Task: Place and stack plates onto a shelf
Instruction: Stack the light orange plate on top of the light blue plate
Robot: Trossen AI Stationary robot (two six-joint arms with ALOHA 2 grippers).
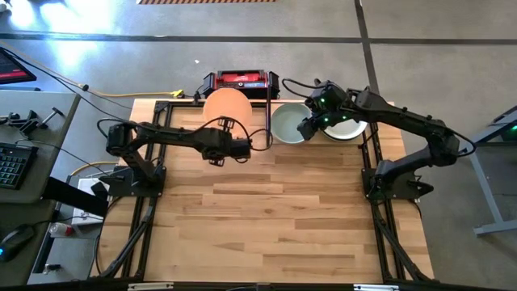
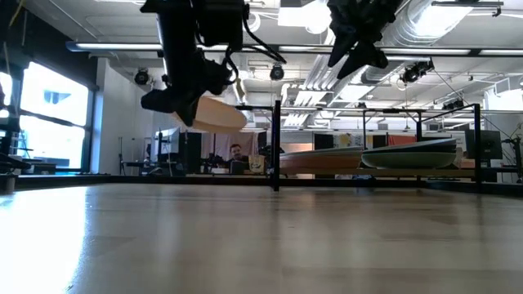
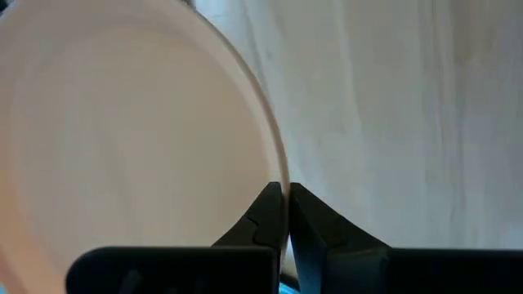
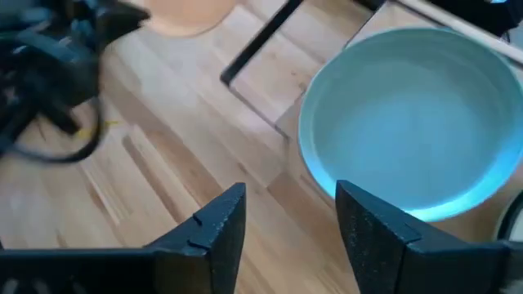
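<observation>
1. Terracotta pink is the colour of the plate (image 1: 227,107) now being carried: it is pinched by its rim in the left gripper (image 1: 239,148), whose fingers (image 3: 274,214) are closed tight on the thin edge, and it is held tilted in the air over the left half of the shelf (image 1: 174,109), not yet set down.
2. Two plates are already seen on the shelf's right half, past the central divider (image 1: 269,121): a pale green plate (image 1: 288,123) just beside the divider and a white plate (image 1: 349,129) next to it, partly hidden under the right arm.
3. In the low view plates are seen there edge-on, side by side, though their number cannot be told.
4. The right gripper (image 4: 282,214) is held above the near rim of the pale green plate with its jaws partly open and nothing between them.
5. The task is judged to be partly done: the pink plate is still to be lowered and released, and no further loose plates are seen on the table.
6. Matte, smooth surfaces and shallow round forms with thin raised rims are shown by all the plates.
7. Light wood planks are shown by the table (image 1: 266,218) and shelf board; thin black metal rod is used for the frame.
</observation>
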